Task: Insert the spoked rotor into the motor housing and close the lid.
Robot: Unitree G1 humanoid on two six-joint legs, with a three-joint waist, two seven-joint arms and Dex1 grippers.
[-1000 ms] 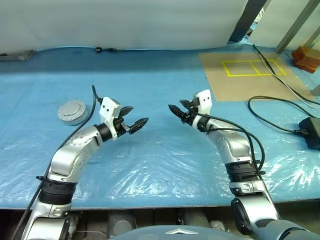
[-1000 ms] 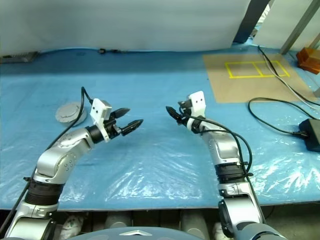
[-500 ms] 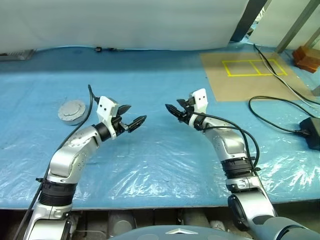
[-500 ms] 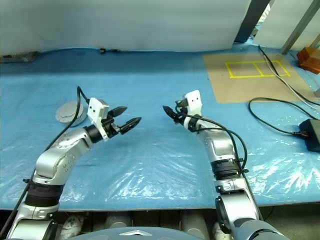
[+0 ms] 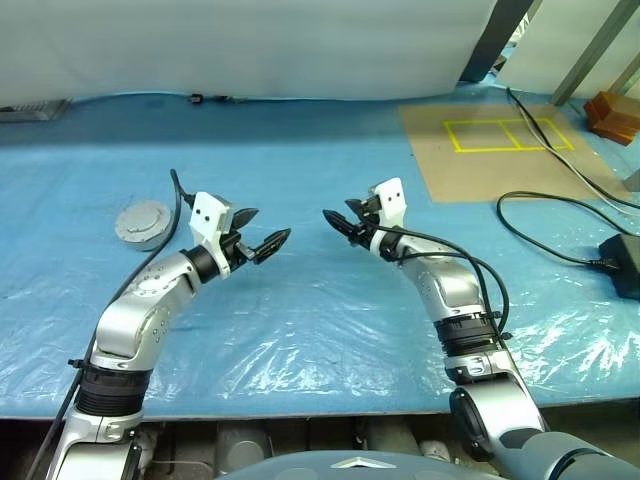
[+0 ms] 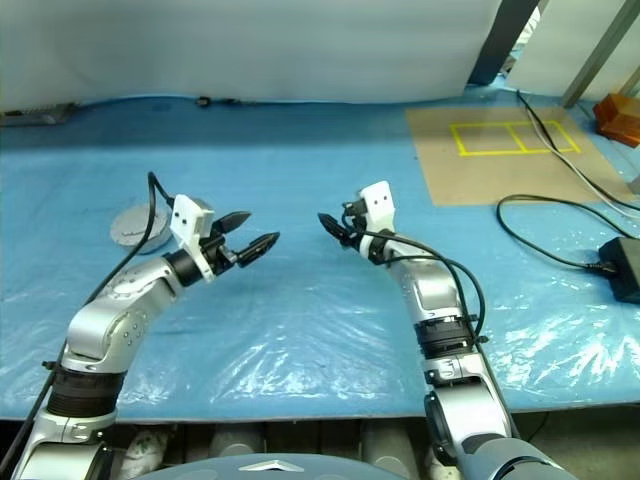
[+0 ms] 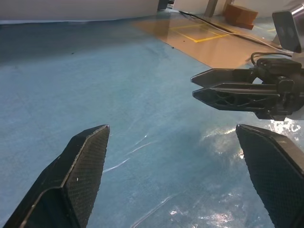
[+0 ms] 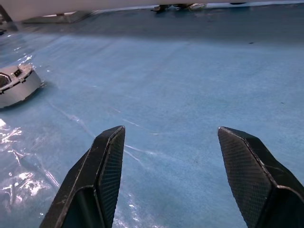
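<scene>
Left claw: the left claw (image 5: 262, 238) hangs above the desk with its two black fingers spread wide and nothing between them; its tips point toward the other claw.
Right claw: the right claw (image 5: 338, 222) hangs just across the gap from it, fingers parted and empty; the tips point back at the left claw, and the two are near each other but apart.
Left wrist view: the right claw (image 7: 223, 90) shows side-on over the blue sheet, above the left claw's own right-hand finger.
Desk: the desk (image 5: 300, 300) is covered with a blue sheet, with a wrinkled clear plastic film over the near part under both arms.
Motor housing: the motor housing (image 5: 143, 221), a round silver-grey piece, lies flat on the sheet beyond the left arm, well apart from both claws; whether a lid sits on it cannot be told. It also shows in the right wrist view (image 8: 16, 85).
Farther out: a brown board (image 5: 500, 150) with yellow taped rectangles lies on the far right of the desk, and black cables (image 5: 560, 215) run beside it to a black box (image 5: 622, 262) at the right edge.
</scene>
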